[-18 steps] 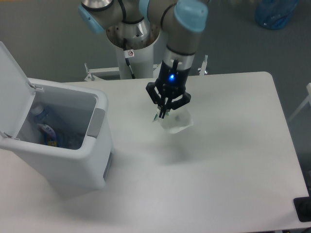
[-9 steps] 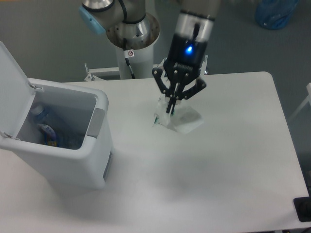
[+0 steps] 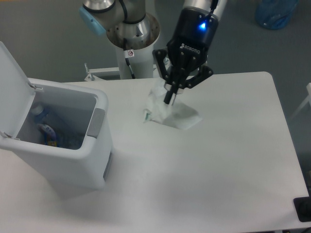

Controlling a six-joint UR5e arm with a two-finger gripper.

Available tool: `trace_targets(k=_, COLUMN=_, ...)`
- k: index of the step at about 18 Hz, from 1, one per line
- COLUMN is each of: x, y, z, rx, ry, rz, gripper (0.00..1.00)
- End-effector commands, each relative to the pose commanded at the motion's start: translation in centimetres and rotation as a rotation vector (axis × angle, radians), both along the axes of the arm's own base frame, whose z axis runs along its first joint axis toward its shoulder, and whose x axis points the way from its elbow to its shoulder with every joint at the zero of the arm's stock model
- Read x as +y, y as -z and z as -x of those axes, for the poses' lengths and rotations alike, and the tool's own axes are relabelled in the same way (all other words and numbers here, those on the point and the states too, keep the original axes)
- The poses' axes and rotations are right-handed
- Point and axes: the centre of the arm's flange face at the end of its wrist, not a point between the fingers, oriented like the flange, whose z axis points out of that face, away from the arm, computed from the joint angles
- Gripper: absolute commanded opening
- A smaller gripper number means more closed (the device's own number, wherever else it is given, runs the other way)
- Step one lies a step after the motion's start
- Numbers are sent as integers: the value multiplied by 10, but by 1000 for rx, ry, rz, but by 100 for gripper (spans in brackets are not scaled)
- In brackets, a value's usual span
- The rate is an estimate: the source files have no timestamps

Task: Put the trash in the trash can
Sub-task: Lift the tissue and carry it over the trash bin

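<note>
The crumpled wrapper (image 3: 170, 112) hangs clear of the counter (image 3: 233, 160), pinched at its top by the tool (image 3: 171, 96), whose fingers are drawn narrow on the plastic. The bottle (image 3: 43, 127) already lies inside the trash can (image 3: 73, 155), which stands lid-open at 9 o'clock from the wrapper. This looks like the carry step; next, swing toward 9 o'clock over the opening and let go.
</note>
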Motion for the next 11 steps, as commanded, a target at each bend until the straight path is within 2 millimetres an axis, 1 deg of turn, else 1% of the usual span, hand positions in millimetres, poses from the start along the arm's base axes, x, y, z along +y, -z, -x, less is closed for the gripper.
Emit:
trace_targets(k=3, x=17, y=1, z=-22, rx=-1, ry=51, rz=1, gripper=0)
trace_targets(k=6, x=33, y=1, z=-52, rx=-4, ry=107, rz=1, gripper=0)
trace_targets(k=9, x=35, y=8, z=-86, rx=-3, ry=157, rz=5, gripper=0)
trace_targets(k=10, x=35, y=12, z=-94, rx=0, ry=172, rz=7, gripper=0)
trace_targets(k=11, x=36, y=12, z=-100, rx=10, ry=186, rz=3, gripper=2)
